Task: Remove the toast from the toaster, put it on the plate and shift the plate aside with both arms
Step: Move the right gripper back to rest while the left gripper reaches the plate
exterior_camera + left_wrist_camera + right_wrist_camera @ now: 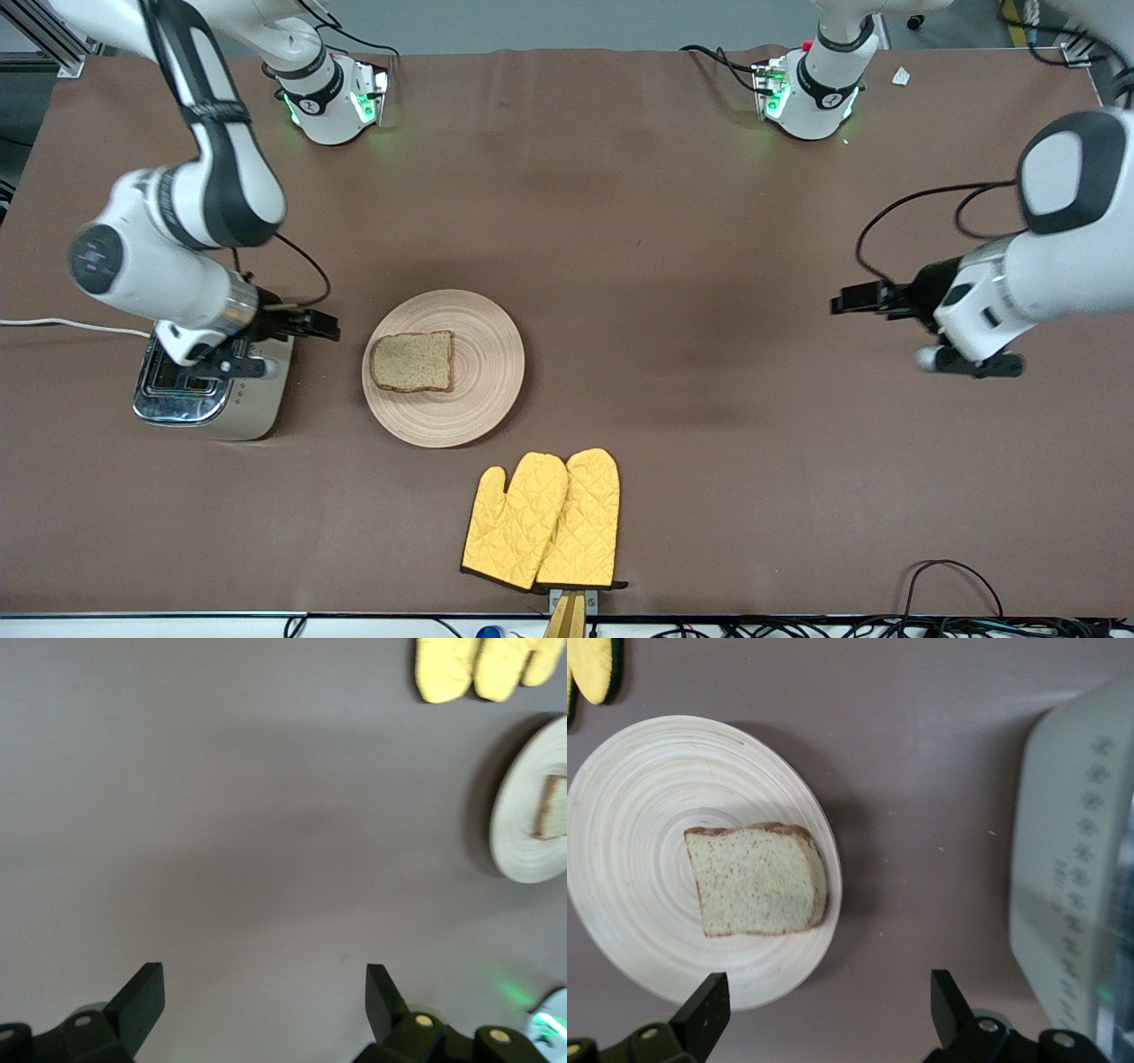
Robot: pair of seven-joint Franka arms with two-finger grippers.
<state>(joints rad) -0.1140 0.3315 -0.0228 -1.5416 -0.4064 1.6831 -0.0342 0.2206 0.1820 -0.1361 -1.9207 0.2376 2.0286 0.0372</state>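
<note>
The toast lies flat on the plate, beside the toaster — placement appears complete. The remaining step is judged to be moving the plate aside with both arms. The right hand hangs wide and empty over the desk between toaster and plate. The left hand waits wide, well apart. Each hand must take a plate rim. The oven mitts lie nearer the camera; bare desk toward the left arm's end.

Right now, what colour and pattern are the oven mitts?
Bright yellow quilted oven mitts, diamond-stitched with dark edging; clearest in the front view.
</note>
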